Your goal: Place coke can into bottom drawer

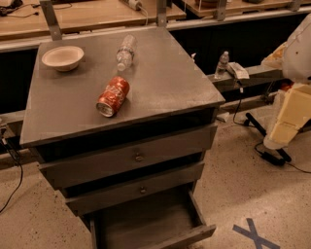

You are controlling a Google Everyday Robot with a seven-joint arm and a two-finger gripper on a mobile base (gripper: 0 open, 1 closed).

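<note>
gripper (275,140): at the far right of the view, at the low end of the cream-coloured arm (291,104), off to the side of the cabinet, over the floor and well apart from the can
gripper state: cannot tell whether apart or together; holding nothing that shows
coke can (112,96): lying on its side on the cabinet top (165,82), left of the middle and towards the front edge; red with white script, one silver end turned to the front left; touched by nothing
bottom drawer (146,221): lowest of the three, pulled out at the bottom of the view, its grey inside showing; plain front panel at the lower right, partly cut off by the edge of the view
upper drawers: two shallower ones above it, the top drawer knob (139,157) and the middle drawer knob (143,190) each small, round and centred on the front
water bottle (125,52): clear plastic, lying on its side behind the can, near it but apart
bowl (62,58): pale, upright, at the back left corner of the cabinet top
small bottle (221,64): upright on the ledge behind the cabinet's right side
floor (233,194): speckled, with a blue tape cross (253,233) at the lower right and black cables at both sides
wooden tables (92,14): along the back
</note>
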